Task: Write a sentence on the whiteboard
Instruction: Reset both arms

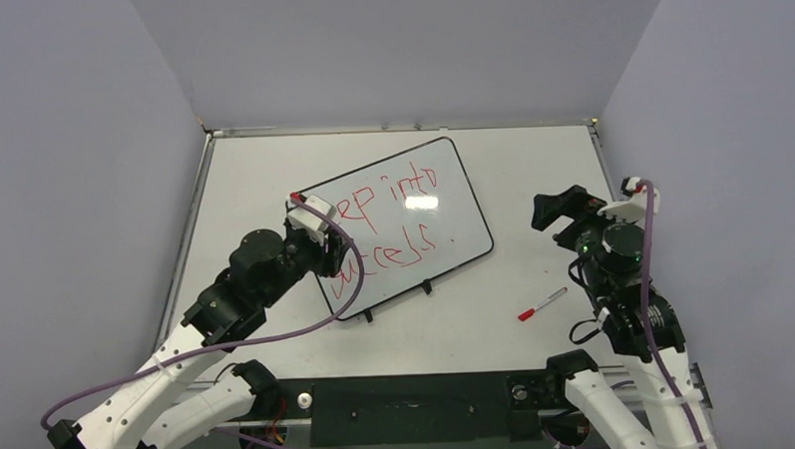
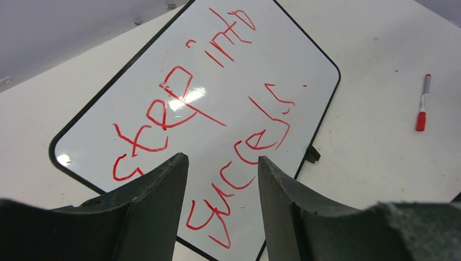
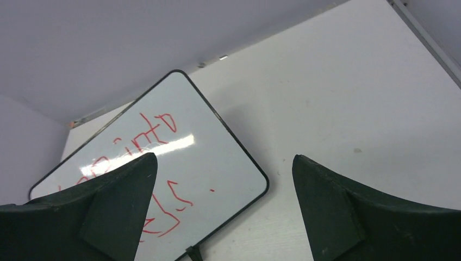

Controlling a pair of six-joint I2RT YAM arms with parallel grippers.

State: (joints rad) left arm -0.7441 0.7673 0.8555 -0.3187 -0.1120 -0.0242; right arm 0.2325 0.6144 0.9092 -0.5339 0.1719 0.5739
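Top view: the whiteboard (image 1: 462, 197) lies flat and askew at the middle of the worktop (image 1: 531, 160), carrying the sentence (image 1: 394, 225) in red, "step into" above a ragged "success". The left gripper (image 1: 337, 255) hangs over the board's left end, hiding the first letters. The right gripper (image 1: 555, 211) stands off to the board's right. A red marker (image 1: 542, 304) lies loose on the worktop between board and right arm, held by neither.

Left wrist: the left gripper (image 2: 223, 163) has its fingers apart with nothing between them, directly above the lettering (image 2: 206, 119). A dip or sideways drag here would likely smear the ink or push the whiteboard (image 2: 293, 60) round on its small feet. The marker (image 2: 422, 103) rests well clear.

Right wrist: the right gripper (image 3: 224, 163) is spread wide and empty. Bare worktop (image 3: 337, 98) runs beyond the whiteboard's (image 3: 217, 157) rounded corner to the back rail, giving this arm the freer room; the side wall closes in at the right.
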